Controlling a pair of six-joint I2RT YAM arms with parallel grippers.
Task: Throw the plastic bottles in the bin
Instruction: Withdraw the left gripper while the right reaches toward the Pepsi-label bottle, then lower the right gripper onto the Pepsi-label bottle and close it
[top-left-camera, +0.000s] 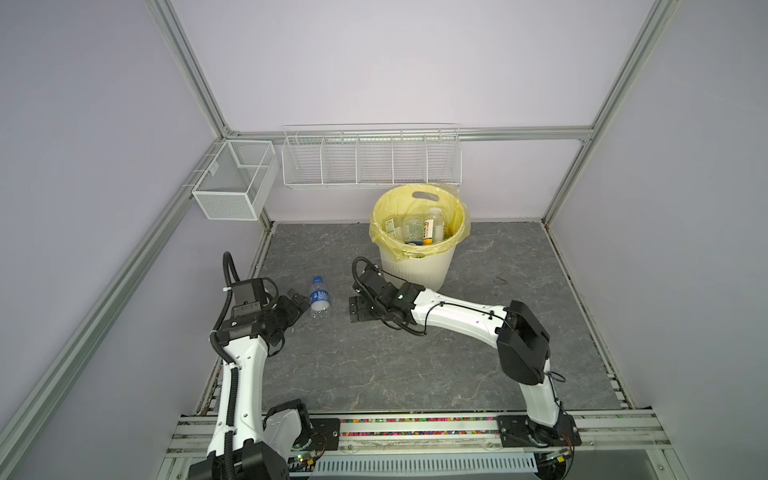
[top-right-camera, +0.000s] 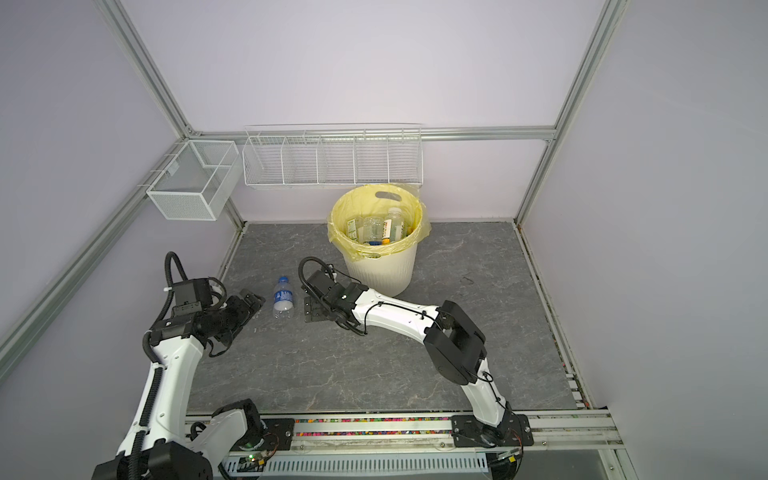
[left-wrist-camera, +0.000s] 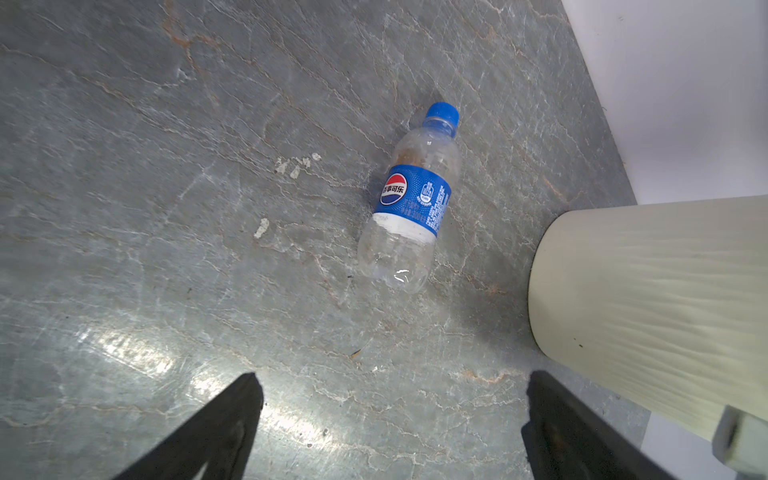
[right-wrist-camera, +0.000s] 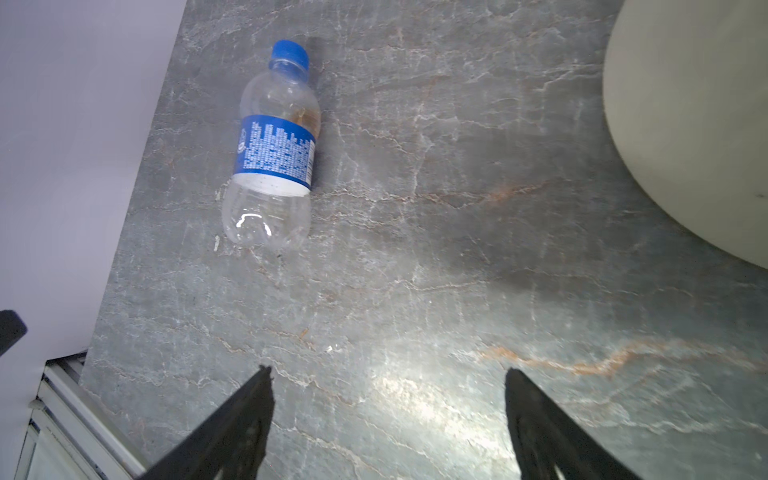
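Left wrist view shows the blue-labelled bottle lying on its side on the grey table, ahead of the left gripper's two fingers, both spread wide and empty. Other bottles sit inside the bin.

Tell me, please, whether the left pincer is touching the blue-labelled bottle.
Apart. The left wrist view shows bare table between the open left pincer and the bottle.
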